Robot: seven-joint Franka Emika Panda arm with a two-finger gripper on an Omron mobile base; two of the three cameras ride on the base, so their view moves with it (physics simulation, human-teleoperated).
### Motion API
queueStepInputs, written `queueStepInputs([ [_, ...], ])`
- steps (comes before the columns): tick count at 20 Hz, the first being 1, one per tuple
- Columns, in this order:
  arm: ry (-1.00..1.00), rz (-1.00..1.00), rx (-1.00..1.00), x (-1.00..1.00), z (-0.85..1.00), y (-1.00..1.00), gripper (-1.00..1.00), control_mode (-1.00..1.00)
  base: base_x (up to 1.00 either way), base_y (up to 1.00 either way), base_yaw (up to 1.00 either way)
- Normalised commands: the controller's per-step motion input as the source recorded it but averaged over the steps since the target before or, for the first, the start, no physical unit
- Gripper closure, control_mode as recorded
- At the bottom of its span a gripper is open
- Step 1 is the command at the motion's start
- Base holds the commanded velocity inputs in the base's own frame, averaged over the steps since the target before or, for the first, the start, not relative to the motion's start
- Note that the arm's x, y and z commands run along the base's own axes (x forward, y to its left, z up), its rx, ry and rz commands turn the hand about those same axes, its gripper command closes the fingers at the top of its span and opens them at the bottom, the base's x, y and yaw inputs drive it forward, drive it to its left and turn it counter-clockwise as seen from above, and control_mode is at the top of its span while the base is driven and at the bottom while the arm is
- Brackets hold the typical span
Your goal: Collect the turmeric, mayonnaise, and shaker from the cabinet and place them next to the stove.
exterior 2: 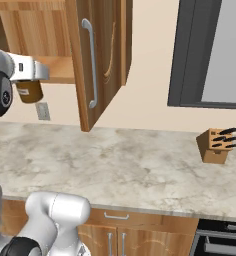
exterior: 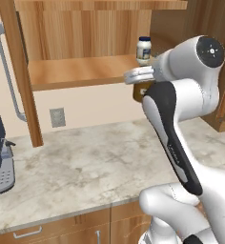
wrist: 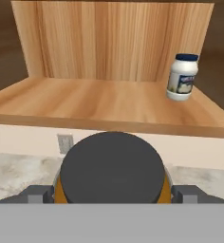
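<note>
Marbled desk [exterior 2: 140,165] under the cabinet [exterior: 81,71]; knife block [exterior 2: 216,145] at 3 o'clock. The gripper [wrist: 112,192], jaws wide, clasps the turmeric [wrist: 111,171]; mayonnaise [wrist: 182,77] at 1 o'clock on the shelf.

1. The turmeric [wrist: 113,172] sits close up at the bottom of the view, its dark round lid facing up, amber sides showing at both edges.
2. The pincer [wrist: 113,193] straddles the jar, one grey fingertip [wrist: 38,193] on each side.
3. The mayonnaise [wrist: 182,77] stands upright on the cabinet [wrist: 99,102] shelf, far right.
4. A wall outlet [wrist: 65,141] shows below the shelf edge, above the marbled desk [wrist: 23,166].
</note>
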Motion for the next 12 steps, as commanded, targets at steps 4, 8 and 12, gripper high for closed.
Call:
queueStepInputs([
  [4, -0.01, 0.0, 0.0, -0.73, -0.18, -0.02, 1.0, -1.0, 0.0, 0.0, 0.0],
  [8, 0.0, 0.0, 0.0, -0.35, -0.09, 0.04, 1.0, 1.0, -0.18, 0.0, 0.0],
  [12, 0.0, 0.0, 0.0, 0.0, 0.0, 0.0, 1.0, 1.0, -0.82, 0.0, -0.12],
])
